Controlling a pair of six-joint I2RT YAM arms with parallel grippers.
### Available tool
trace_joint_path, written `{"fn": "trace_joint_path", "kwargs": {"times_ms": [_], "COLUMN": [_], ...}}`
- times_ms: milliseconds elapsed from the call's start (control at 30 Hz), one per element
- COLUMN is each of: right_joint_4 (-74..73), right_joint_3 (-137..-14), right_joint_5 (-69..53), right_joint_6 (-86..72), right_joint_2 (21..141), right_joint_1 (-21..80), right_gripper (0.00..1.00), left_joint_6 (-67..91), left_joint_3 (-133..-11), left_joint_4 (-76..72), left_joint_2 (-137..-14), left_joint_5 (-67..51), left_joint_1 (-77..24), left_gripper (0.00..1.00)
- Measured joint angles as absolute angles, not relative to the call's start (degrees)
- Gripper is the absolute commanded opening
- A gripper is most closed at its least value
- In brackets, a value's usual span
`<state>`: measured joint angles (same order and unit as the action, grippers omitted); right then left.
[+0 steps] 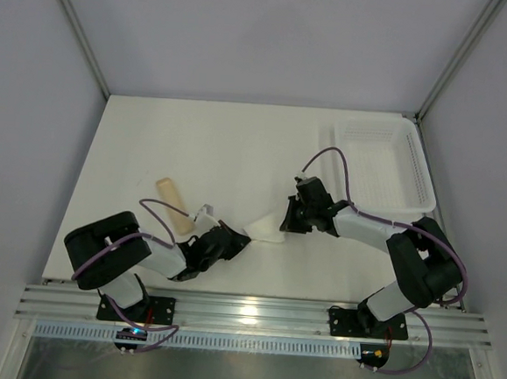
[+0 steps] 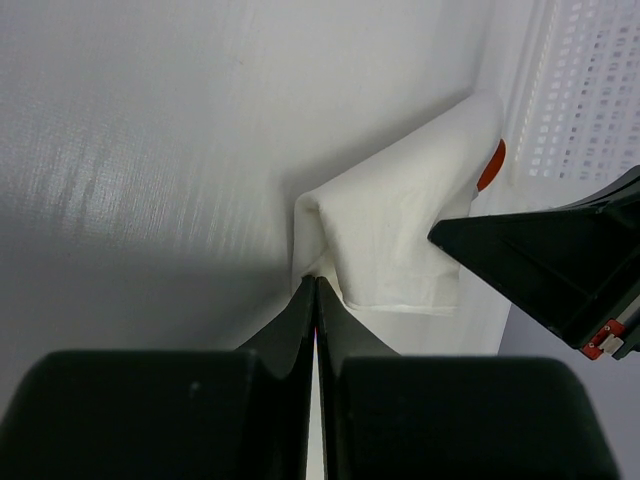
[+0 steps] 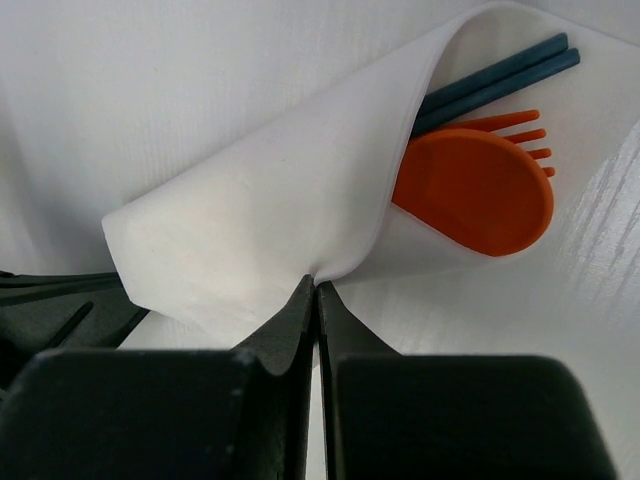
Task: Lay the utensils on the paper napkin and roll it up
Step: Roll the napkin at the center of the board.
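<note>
Rolling step; left gripper point(image 2: 316, 285) and right gripper point(image 3: 316, 290) each clamped on paper napkin point(image 3: 270, 210) folded over utensils point(image 3: 475, 185); next: turn 2 ends together.

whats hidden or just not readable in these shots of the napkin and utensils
- Right wrist view: the napkin fold covers the handles of the orange spoon, orange fork and blue pieces; what the blue pieces are is unclear.
- Left wrist view: only an orange sliver shows; the napkin and the right gripper cover the rest.
- Top view: none of these utensils shows; the napkin fold and the right gripper cover them.
</note>
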<state>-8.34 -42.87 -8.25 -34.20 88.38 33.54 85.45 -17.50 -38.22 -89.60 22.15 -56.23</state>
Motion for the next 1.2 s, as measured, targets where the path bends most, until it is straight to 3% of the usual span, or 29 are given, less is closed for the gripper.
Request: {"fn": "trace_joint_path", "kwargs": {"times_ms": [1200], "right_joint_4": [-7.4], "right_joint_3": [-42.5], "right_joint_5": [-8.0], "right_joint_6": [-32.9], "right_joint_2": [89.7], "right_joint_1": [33.9], "right_gripper": [0.04], "left_joint_6": [85.3], "left_joint_3": [-18.0], "left_joint_4": [-36.6], "left_joint_2": [-89.1], "left_joint_5": [21.8], "left_joint_1": [-55.1], "left_gripper": [0.00]}}
